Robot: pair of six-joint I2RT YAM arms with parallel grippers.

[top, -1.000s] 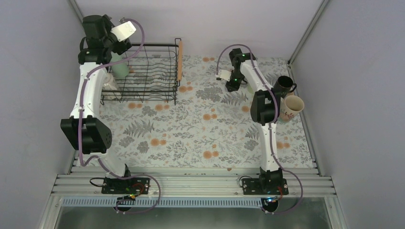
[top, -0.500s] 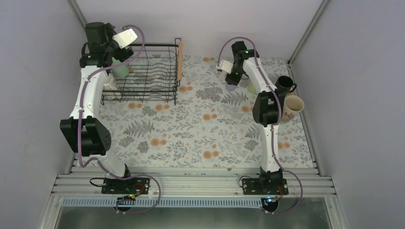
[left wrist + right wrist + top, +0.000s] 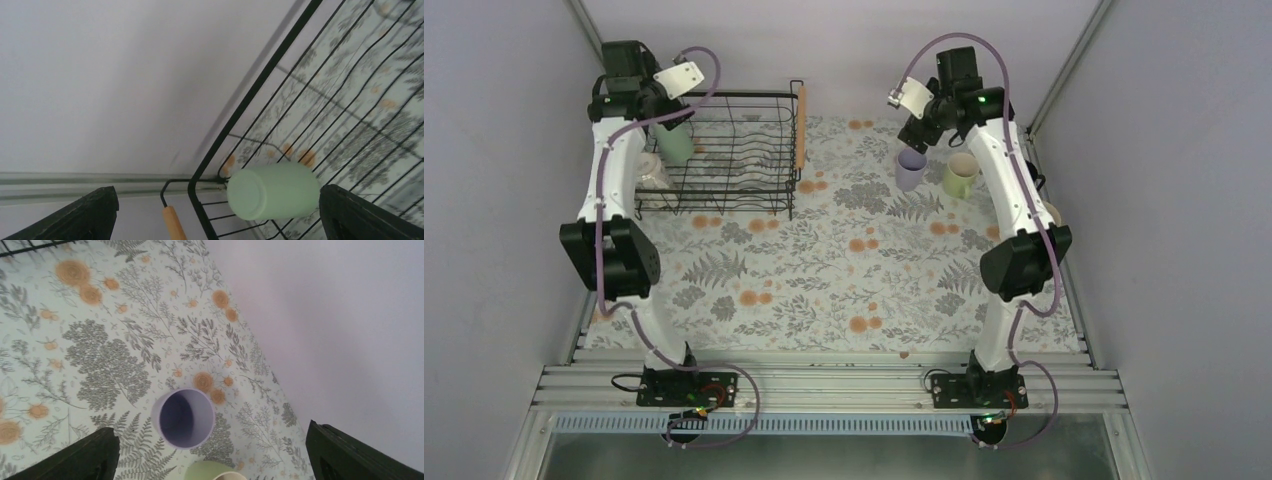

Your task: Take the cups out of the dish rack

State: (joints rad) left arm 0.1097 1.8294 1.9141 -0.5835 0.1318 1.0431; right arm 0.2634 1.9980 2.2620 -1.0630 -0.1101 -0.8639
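Hovering with fingers spread, both grippers hold nothing.
The left gripper (image 3: 216,200) gapes wide over a smooth, matte mint green cup (image 3: 272,191), whose flat base is turned to the wrist camera. The cup sits inside the black wire dish rack (image 3: 250,95), near a rounded wooden handle (image 3: 173,222). The right gripper (image 3: 210,426), equally apart, hangs above a cylindrical lavender cup (image 3: 182,418) standing upright on the leaf-printed surface (image 3: 100,355), with a light green mug (image 3: 960,175) just beside it.
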